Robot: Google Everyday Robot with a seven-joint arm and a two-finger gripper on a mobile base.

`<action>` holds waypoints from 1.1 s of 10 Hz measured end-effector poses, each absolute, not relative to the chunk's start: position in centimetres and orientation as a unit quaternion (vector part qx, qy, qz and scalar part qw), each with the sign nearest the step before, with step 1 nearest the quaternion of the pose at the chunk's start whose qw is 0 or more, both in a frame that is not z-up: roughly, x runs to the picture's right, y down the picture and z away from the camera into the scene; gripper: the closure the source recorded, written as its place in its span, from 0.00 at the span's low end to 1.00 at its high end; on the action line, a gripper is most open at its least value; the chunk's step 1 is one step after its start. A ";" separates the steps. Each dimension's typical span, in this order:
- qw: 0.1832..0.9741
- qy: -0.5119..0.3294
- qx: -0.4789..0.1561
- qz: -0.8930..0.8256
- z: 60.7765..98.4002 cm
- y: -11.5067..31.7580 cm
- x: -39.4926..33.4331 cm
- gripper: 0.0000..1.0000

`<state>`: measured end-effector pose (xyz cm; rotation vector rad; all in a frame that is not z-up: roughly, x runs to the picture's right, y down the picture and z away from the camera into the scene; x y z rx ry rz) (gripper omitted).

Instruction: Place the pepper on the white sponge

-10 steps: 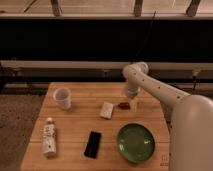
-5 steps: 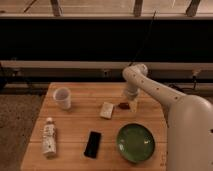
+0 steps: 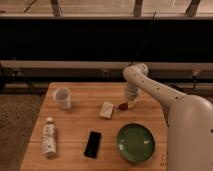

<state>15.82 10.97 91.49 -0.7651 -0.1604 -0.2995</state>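
The pepper (image 3: 122, 106) is a small dark red pod lying on the wooden table (image 3: 80, 122), just right of the white sponge (image 3: 106, 110), a cream block near the table's middle. The pepper and sponge are apart by a small gap. My gripper (image 3: 131, 103) points down at the end of the white arm, right beside the pepper on its right side, at table height.
A white cup (image 3: 62, 97) stands at the back left. A white bottle (image 3: 48, 137) lies at the front left. A black phone-like slab (image 3: 92, 144) lies at the front middle, and a green plate (image 3: 135, 142) at the front right.
The arm has shifted slightly; the gripper stays low next to the pepper. The pepper and sponge have not visibly moved.
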 end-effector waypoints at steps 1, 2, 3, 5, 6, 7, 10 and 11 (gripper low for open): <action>0.913 -0.078 -0.374 -0.147 91.4 11.1 15.7 0.96; 0.911 -0.079 -0.376 -0.149 91.3 11.2 15.4 1.00; 0.910 -0.081 -0.377 -0.152 91.1 11.3 15.1 1.00; 0.909 -0.089 -0.375 -0.160 90.3 11.2 13.8 1.00; 0.908 -0.094 -0.373 -0.167 89.8 11.0 12.8 1.00; 0.907 -0.100 -0.370 -0.174 89.2 10.6 12.0 1.00; 0.903 -0.122 -0.357 -0.203 87.7 9.3 8.4 1.00; 0.902 -0.128 -0.354 -0.209 87.5 9.0 7.8 1.00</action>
